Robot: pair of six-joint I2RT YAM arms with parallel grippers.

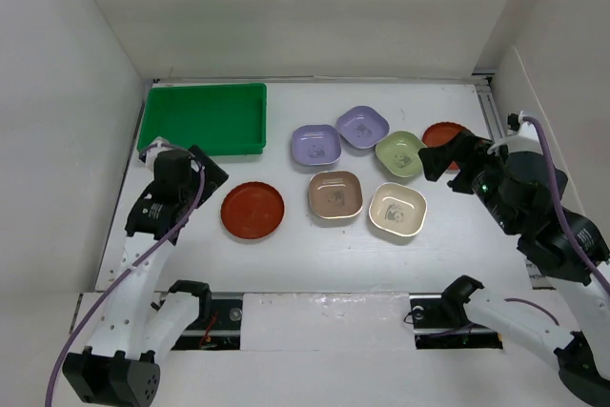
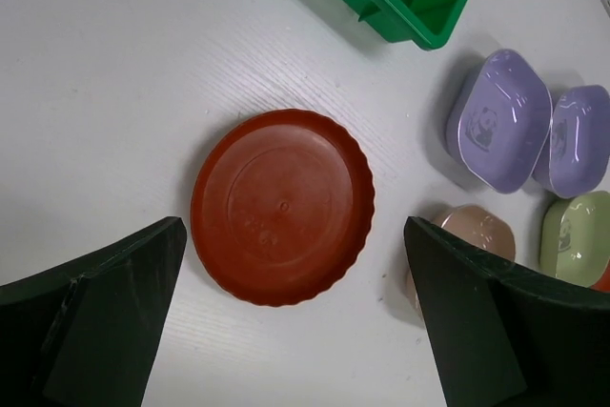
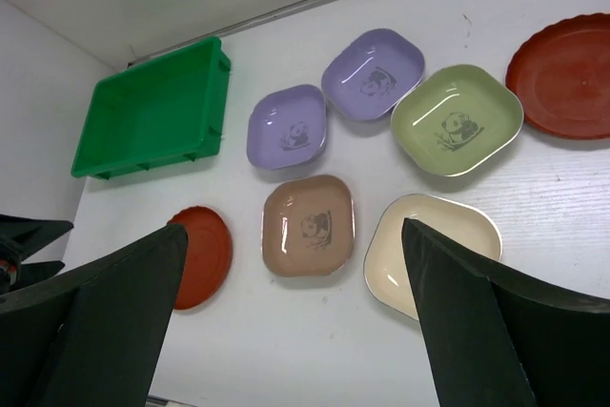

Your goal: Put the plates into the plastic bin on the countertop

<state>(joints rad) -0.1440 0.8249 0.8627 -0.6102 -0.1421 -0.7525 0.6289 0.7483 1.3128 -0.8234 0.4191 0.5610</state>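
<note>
1. nearest the left gripper (image 1: 208, 171): the near red-brown plate (image 2: 282, 207), flat on the countertop (image 1: 286, 254), just ahead of the fingers and framed between them in the left wrist view, untouched.
2. jaws spread wide and holding nothing on the left; spread wide and holding nothing on the right gripper (image 1: 446, 157) too, held above the table between the pale green plate (image 1: 399, 153) and the far red-brown plate (image 1: 443, 132).
3. no long axis on a round plate, so probably any line across the scalloped rim for the pinch; low edge, little to bite on.
4. from that plate to the plastic bin (image 1: 203, 92): toward the far left corner, close by, with nothing lying between; nothing in the bin yet, only low walls to lift over.
5. still out on the countertop, clustered mid-table: two lavender plates (image 1: 315, 145) corner to corner (cannot tell whether touching), the tan plate (image 1: 335, 194), and the cream plate (image 1: 396, 209) just beside it.
6. bare surface all round the near red-brown plate, with the left wall (image 1: 76, 140) well apart from it; tighter on the right side, with plates packed close and the right wall (image 1: 562, 92) near.
7. judged the easiest opener: left arm, near red-brown plate, short carry to the bin.
</note>
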